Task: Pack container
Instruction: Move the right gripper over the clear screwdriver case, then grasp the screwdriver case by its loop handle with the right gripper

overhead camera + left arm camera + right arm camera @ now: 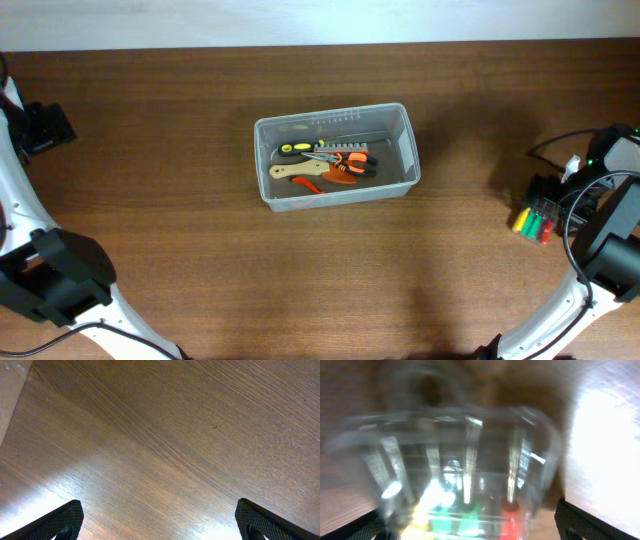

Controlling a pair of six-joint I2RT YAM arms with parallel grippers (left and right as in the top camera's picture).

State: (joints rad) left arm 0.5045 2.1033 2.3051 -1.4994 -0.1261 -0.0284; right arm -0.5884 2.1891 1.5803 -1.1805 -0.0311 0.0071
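Observation:
The clear plastic container (330, 113) stands mid-table. In it lie a yellow-and-black screwdriver (295, 149), orange-handled pliers (346, 158) and a wooden-handled tool (288, 171). My right gripper (547, 195) is at the table's right edge over a small clear case of coloured bits (534, 220). In the right wrist view the blurred case (465, 475) sits between the spread fingers (475, 527), which stand apart from its sides. My left gripper (45, 127) is far left; the left wrist view shows it open (160, 520) over bare wood. The container is out of both wrist views.
The table is dark brown wood (200, 290). Cables and the right arm's body (610, 240) crowd the right edge. The left arm's base (55, 275) sits at the front left. A pale surface (10, 390) borders the table's edge in the left wrist view.

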